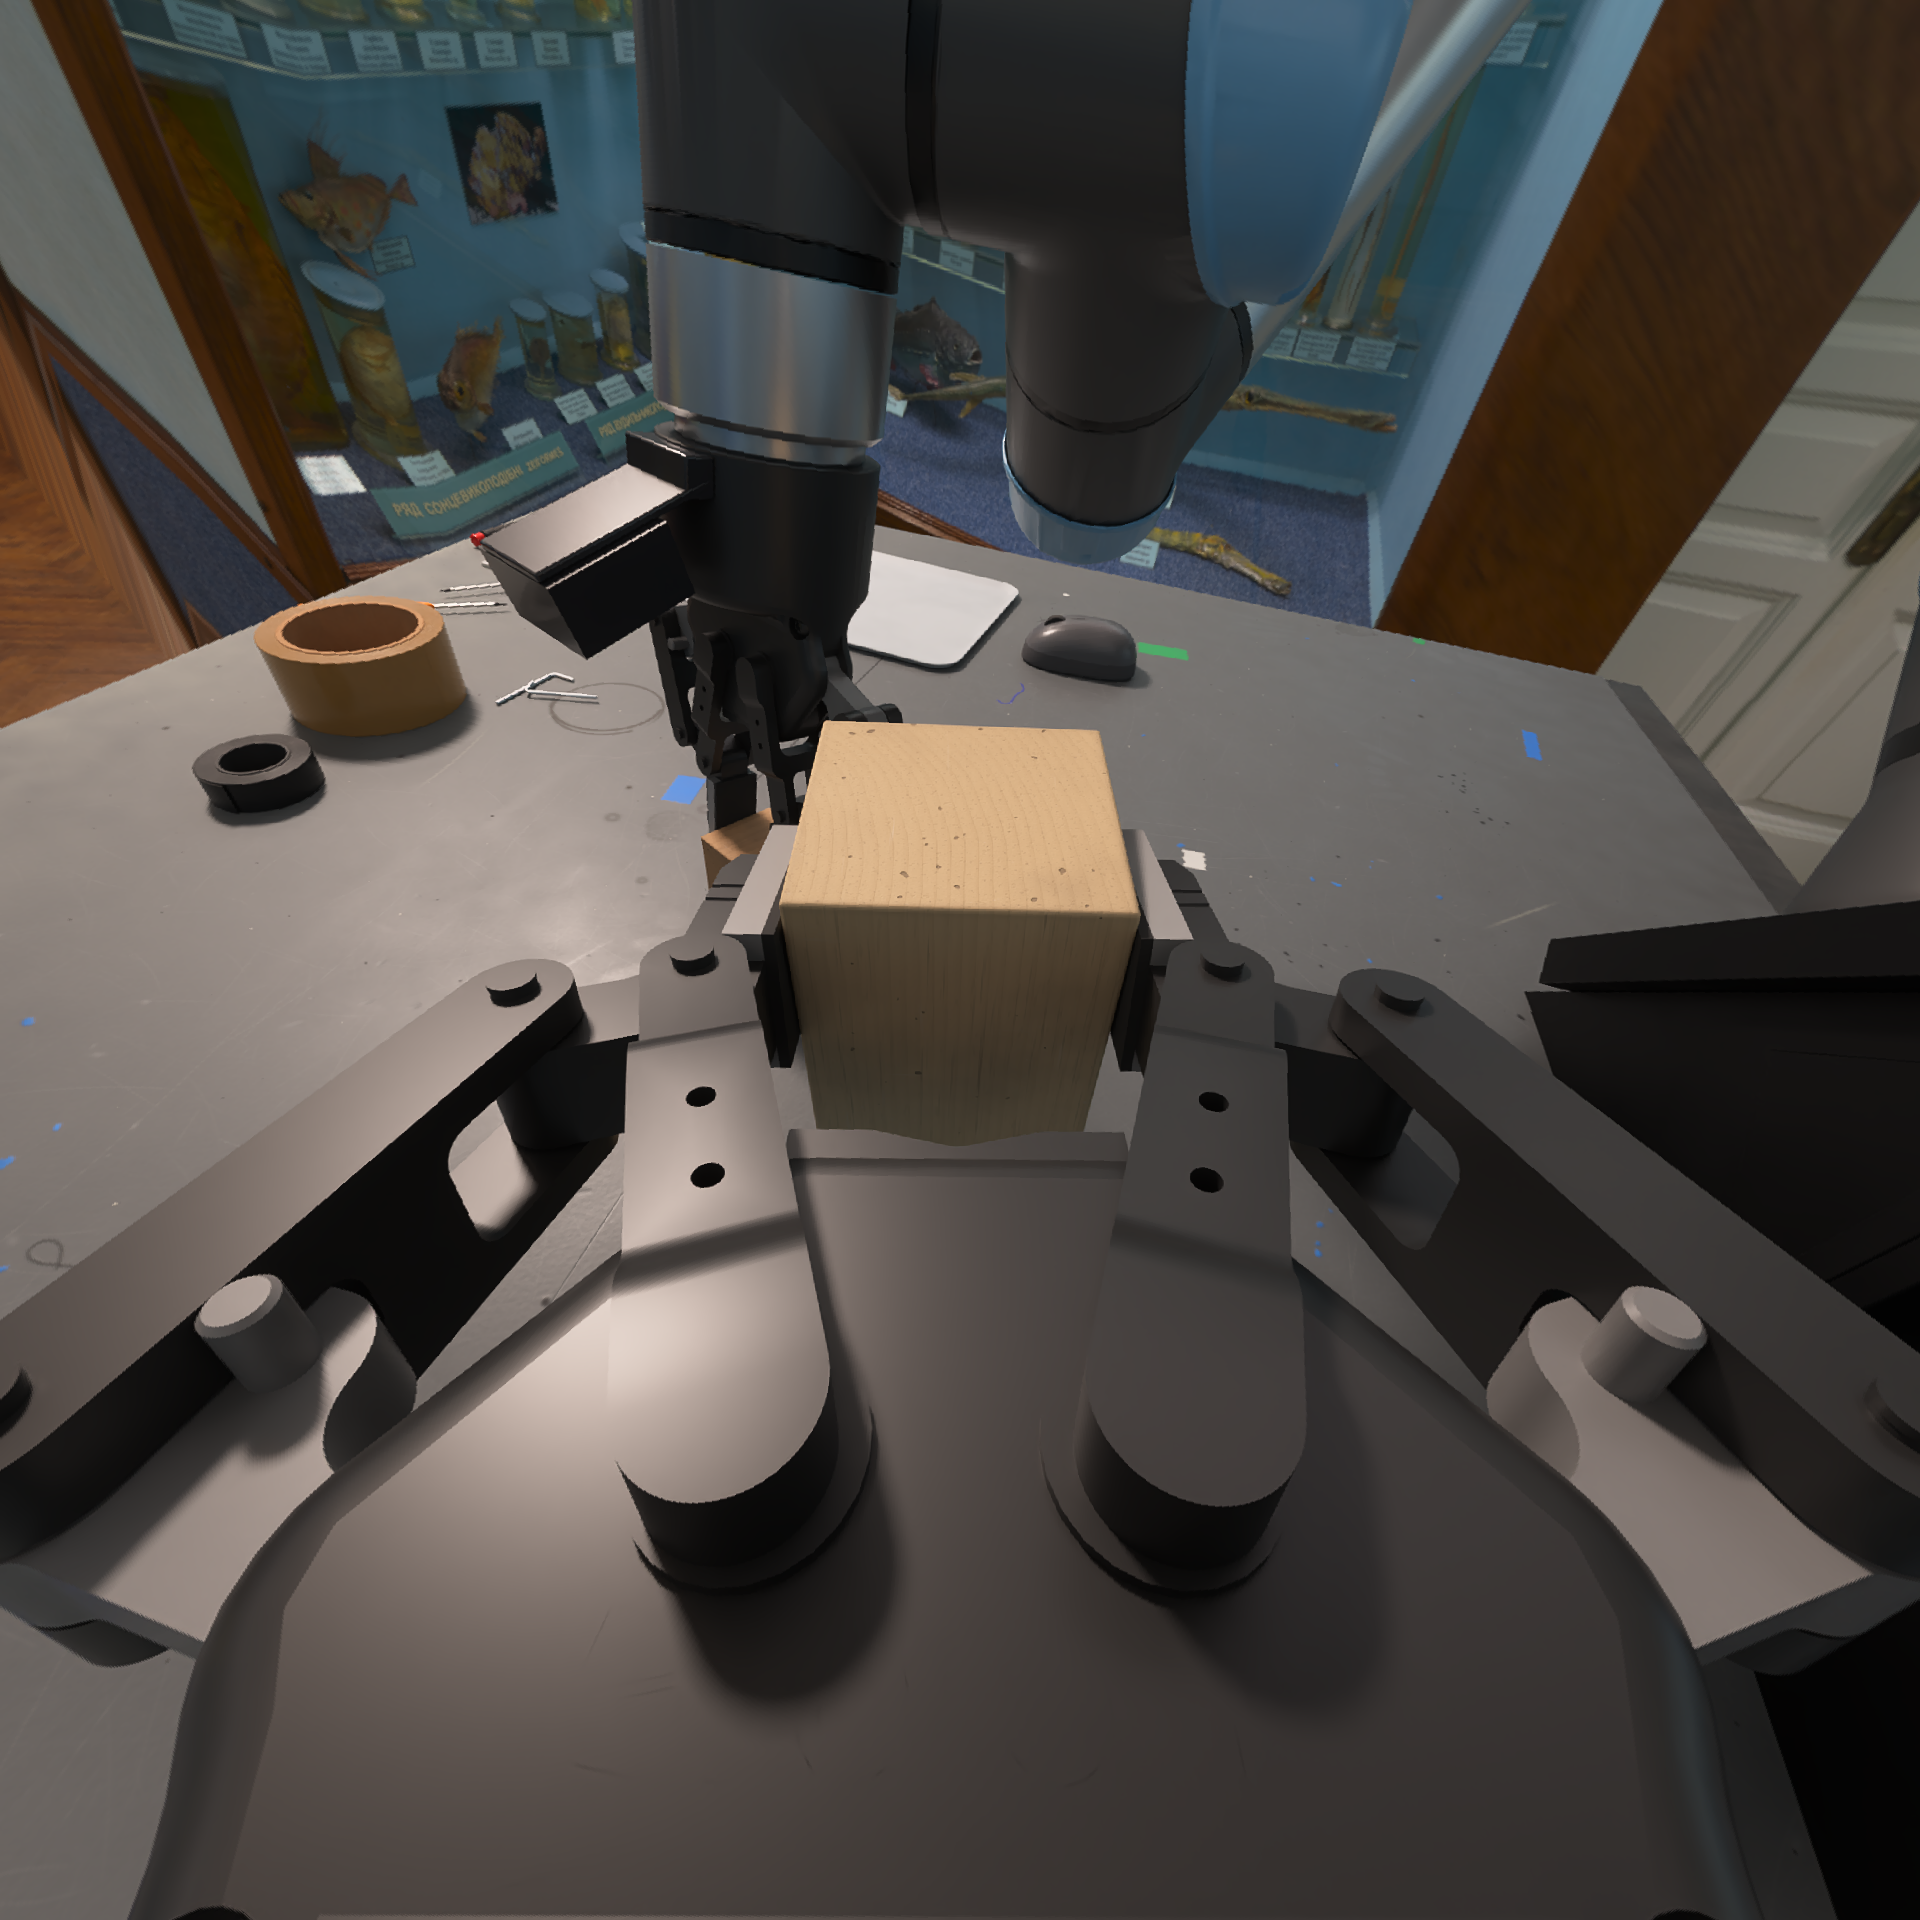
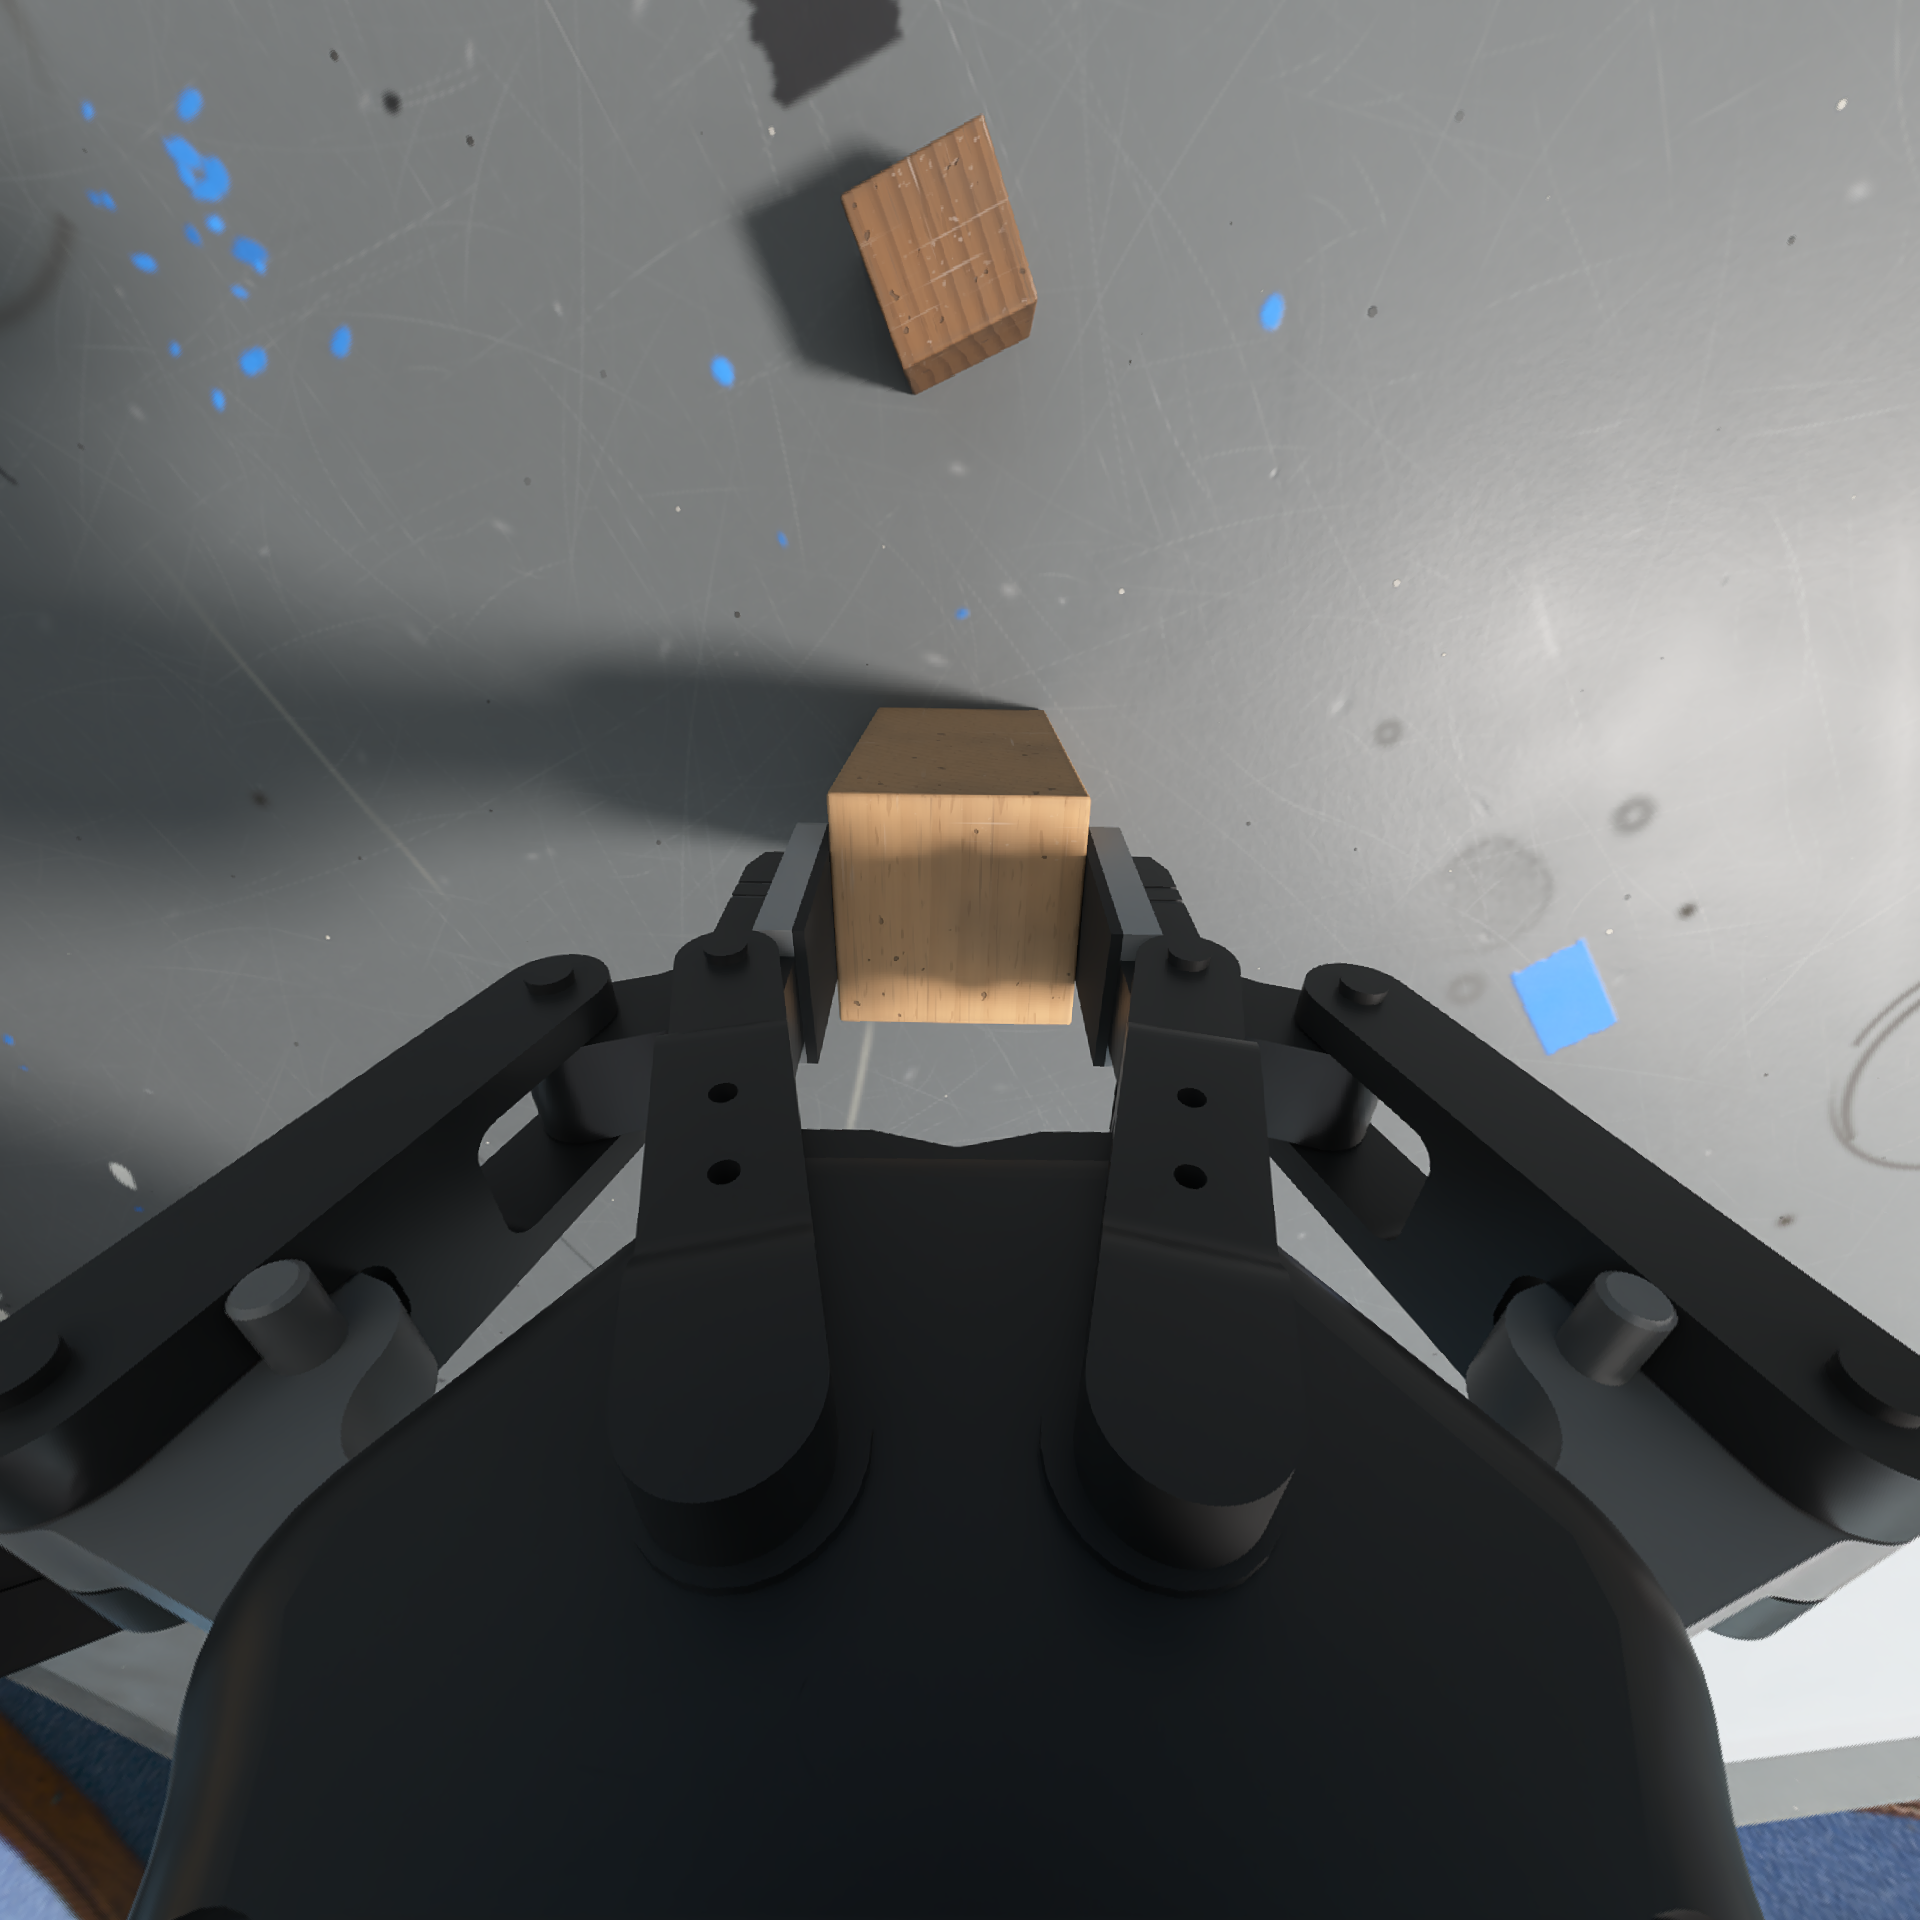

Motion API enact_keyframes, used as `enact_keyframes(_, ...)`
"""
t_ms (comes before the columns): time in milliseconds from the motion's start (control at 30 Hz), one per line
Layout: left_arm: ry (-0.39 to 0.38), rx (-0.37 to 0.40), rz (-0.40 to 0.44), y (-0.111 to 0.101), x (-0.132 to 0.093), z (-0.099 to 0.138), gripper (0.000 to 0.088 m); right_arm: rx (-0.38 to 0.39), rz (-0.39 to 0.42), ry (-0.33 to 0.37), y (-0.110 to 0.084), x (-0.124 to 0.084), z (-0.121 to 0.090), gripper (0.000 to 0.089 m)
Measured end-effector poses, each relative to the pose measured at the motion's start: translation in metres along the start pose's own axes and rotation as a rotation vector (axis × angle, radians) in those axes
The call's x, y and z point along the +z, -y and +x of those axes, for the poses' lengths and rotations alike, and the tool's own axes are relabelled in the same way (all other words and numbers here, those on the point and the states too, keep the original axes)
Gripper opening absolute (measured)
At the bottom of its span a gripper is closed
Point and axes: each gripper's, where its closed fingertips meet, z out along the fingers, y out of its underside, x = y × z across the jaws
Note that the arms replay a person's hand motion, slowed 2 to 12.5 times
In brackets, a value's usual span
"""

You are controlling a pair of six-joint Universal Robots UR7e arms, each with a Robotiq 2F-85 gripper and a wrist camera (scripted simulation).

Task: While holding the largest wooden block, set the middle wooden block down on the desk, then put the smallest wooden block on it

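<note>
Over the desk [image 2: 1455,520], my right gripper [image 2: 958,920] is clamped on the middle block [image 2: 954,904], resting on the surface; left gripper [image 1: 951,935] clamped on the largest block [image 1: 951,935]; smallest block [image 2: 940,255] lies at 12 o'clock. Step: set-down. Next I release.

The left gripper [image 1: 954,914] is matte grey metal, two flat linkage bars fanning from a broad rounded palm plate, each finger carrying two small round screw holes and cylindrical pivot pins. The right gripper [image 2: 956,914] has the same build in near-black. Beyond the left gripper, the right arm [image 1: 769,239] shows dark grey tubes, a brushed silver wrist ring, pale blue joint caps and a black boxy wrist camera [image 1: 582,566]
</note>
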Motion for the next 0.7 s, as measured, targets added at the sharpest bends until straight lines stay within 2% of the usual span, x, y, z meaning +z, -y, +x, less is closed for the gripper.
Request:
enact_keyframes(333,0.000,0.001,-0.001,0.0007,-0.0010,0.0008,0.0463,-0.011,0.005,0.002,0.0010,-0.0006,-0.0006,0.0391)
enact_keyframes(367,0.000,0.001,-0.001,0.0008,-0.0011,0.0008,0.0463,-0.012,0.007,0.000,0.0013,-0.0008,-0.0004,0.0438)
enact_keyframes(700,-0.002,0.001,-0.002,0.0011,-0.0017,0.0015,0.0463,-0.020,0.010,-0.019,0.0019,-0.0020,0.0010,0.0500)
